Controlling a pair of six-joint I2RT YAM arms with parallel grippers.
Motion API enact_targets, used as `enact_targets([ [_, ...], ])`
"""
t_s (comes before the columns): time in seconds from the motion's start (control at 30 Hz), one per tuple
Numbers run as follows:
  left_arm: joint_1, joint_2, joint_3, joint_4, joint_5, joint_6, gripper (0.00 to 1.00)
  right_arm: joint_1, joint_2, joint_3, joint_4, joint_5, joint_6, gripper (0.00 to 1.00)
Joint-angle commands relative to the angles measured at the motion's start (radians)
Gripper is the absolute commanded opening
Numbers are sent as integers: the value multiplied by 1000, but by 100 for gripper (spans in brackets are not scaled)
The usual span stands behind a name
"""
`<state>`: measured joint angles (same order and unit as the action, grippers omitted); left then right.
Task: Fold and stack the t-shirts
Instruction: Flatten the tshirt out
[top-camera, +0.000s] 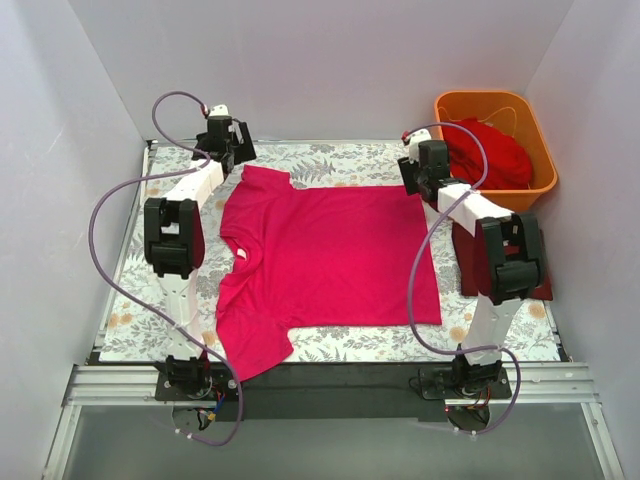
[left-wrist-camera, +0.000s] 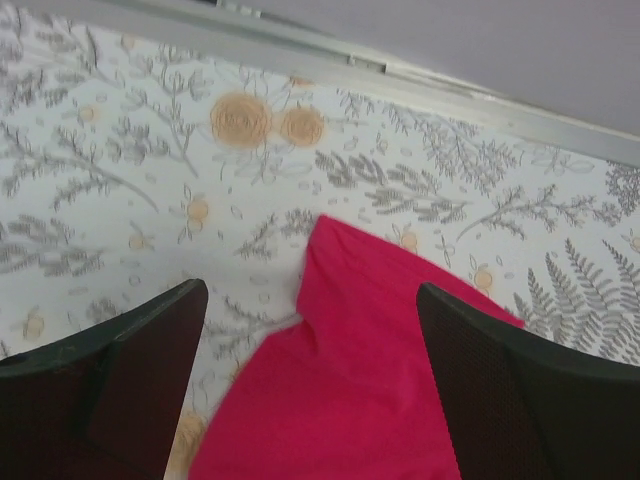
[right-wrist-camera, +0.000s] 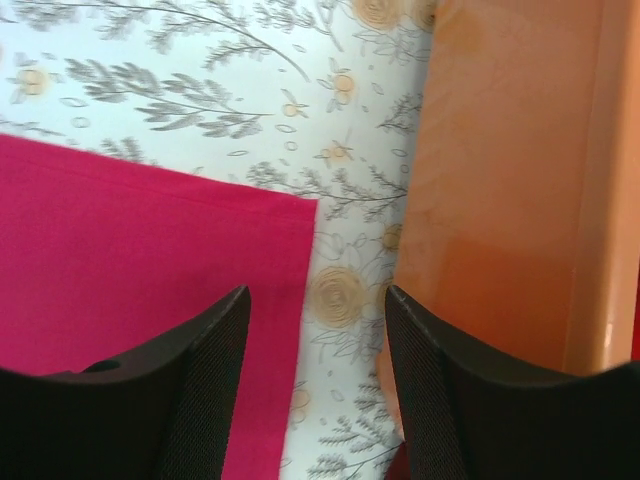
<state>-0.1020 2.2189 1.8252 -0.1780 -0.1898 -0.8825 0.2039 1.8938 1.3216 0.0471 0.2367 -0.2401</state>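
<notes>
A bright magenta-pink t-shirt (top-camera: 330, 250) lies spread flat on the floral cloth, sleeves at the left and hem at the right. My left gripper (top-camera: 228, 150) hovers open over the far sleeve's tip (left-wrist-camera: 360, 380), nothing between its fingers. Only part open and empty, my right gripper (top-camera: 415, 175) stands over the far hem corner (right-wrist-camera: 120, 250), its jaws straddling the shirt's edge and bare cloth. A dark maroon t-shirt (top-camera: 468, 262) lies flat at the right, partly hidden under my right arm. A scarlet t-shirt (top-camera: 495, 155) sits bunched in the orange tub.
The orange plastic tub (top-camera: 490, 97) stands at the back right, its wall (right-wrist-camera: 510, 180) close beside my right fingers. The grey floral-print cloth (top-camera: 330, 160) covers the table. White walls enclose the back and both sides.
</notes>
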Motion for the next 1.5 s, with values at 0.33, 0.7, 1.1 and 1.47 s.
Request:
enact_targets([
  [0.33,-8,-509,-544,-224,-22,-326,52,81,-421,-392,-115,-505,386,44],
  [0.7,5,-302,-552,-238,-22,-305,21,65,-472,-601,-115,-444,426,33],
  [1.1,58,-162,-436,-299,-163,-213,20,-50,-440,-660,-121,-326,498,31],
  [1.47,61,-73,-265,-278,-247,-105,47,-73,-406,-624,-165,-284,492,34],
])
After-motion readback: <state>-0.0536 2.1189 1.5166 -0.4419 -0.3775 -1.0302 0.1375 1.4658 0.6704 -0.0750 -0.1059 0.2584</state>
